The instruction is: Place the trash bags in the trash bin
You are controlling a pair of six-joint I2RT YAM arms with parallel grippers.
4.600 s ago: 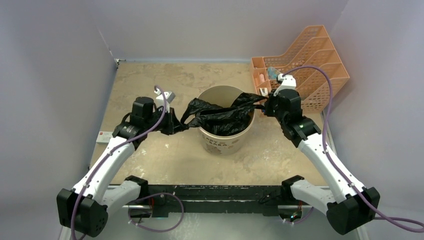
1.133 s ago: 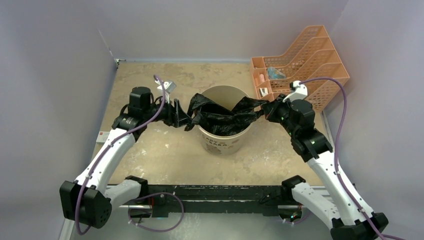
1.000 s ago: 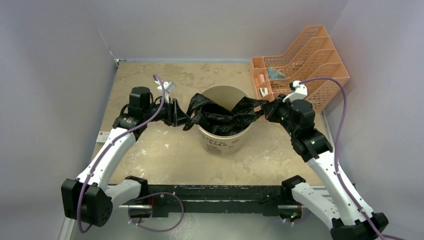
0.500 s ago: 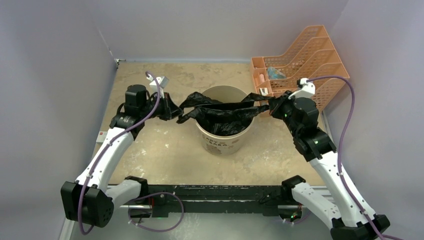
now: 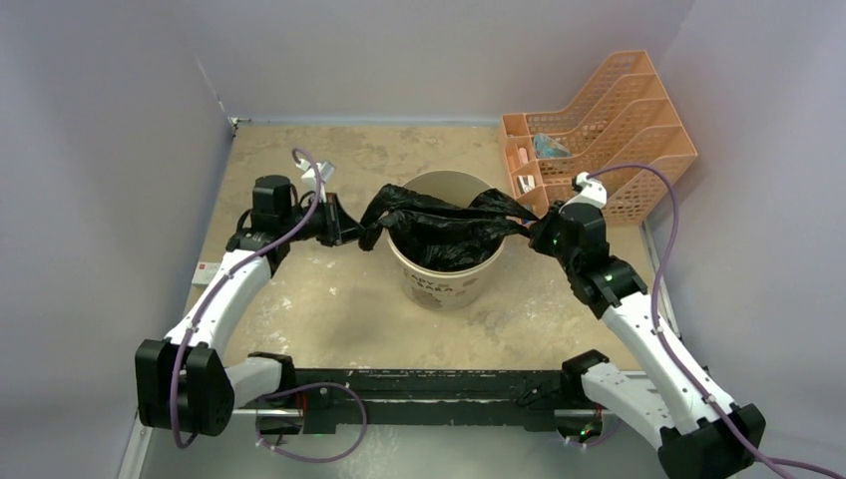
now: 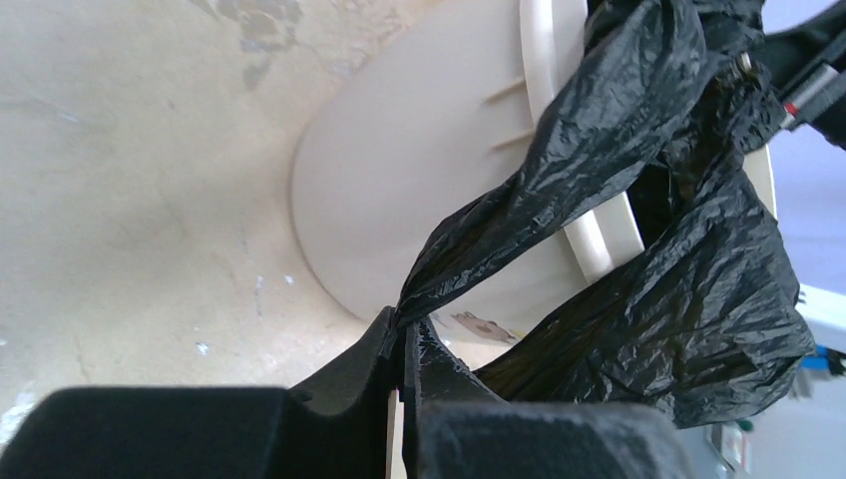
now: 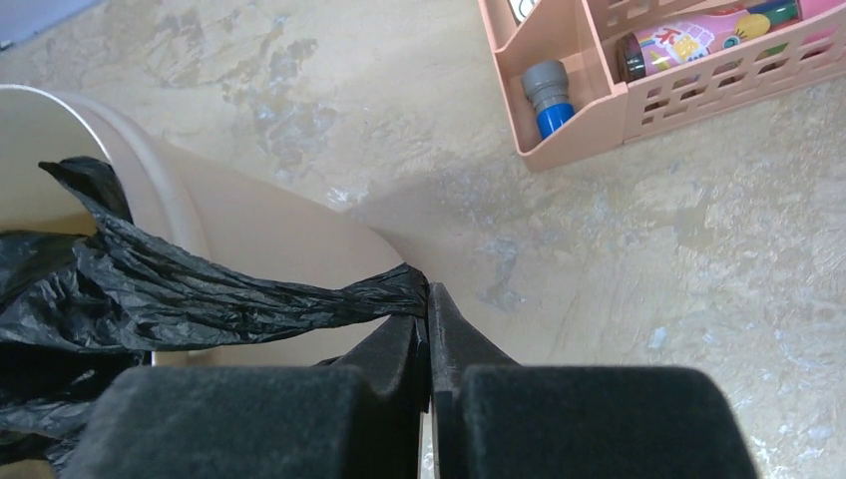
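Observation:
The cream-beige trash bin (image 5: 446,284) stands upright mid-table. The black trash bag (image 5: 446,232) lies in its mouth, with its two ends stretched out over the rim to left and right. My left gripper (image 5: 351,232) is shut on the bag's left end just outside the bin's left rim; the left wrist view shows the twisted film (image 6: 559,170) pinched at the fingertips (image 6: 401,324) beside the bin wall (image 6: 419,170). My right gripper (image 5: 534,232) is shut on the right end, seen in the right wrist view (image 7: 428,294) with the bag (image 7: 190,294) over the rim (image 7: 165,195).
An orange mesh desk organiser (image 5: 609,125) stands at the back right, close behind my right arm, holding small items (image 7: 547,95). A small white card (image 5: 207,271) lies at the table's left edge. Purple walls close in on three sides.
Both grippers keep their hold on the bag ends. In the last half second they stayed at about the same height, the right one nearer the bin, and the bag's ends now drape over the rim.

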